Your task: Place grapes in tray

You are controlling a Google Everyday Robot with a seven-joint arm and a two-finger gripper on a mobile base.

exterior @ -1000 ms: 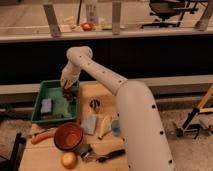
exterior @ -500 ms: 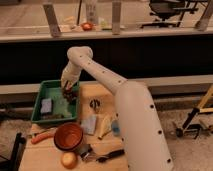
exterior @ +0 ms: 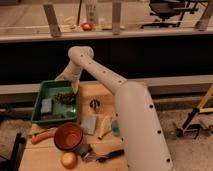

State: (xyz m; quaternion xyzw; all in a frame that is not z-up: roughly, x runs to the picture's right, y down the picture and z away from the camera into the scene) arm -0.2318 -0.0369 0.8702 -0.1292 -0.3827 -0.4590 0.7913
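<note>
The grapes (exterior: 64,97), a small dark red-purple bunch, lie inside the green tray (exterior: 38,108) near its far right corner, at the left end of the wooden table. My gripper (exterior: 70,87) hangs at the end of the white arm, just above and slightly behind the grapes, over the tray's far side. The arm reaches in from the lower right, bends at the elbow (exterior: 80,53) and comes down to the tray.
A grey-blue block (exterior: 46,106) lies in the tray. In front of the tray are a brown-orange bowl (exterior: 68,136), a carrot (exterior: 41,137) and an onion (exterior: 68,160). A banana (exterior: 104,127), a blue-grey sponge (exterior: 90,124) and a black-handled tool (exterior: 107,156) lie mid-table.
The gripper has opened wider over the tray's far right corner. The grapes now show lying in the tray below it.
</note>
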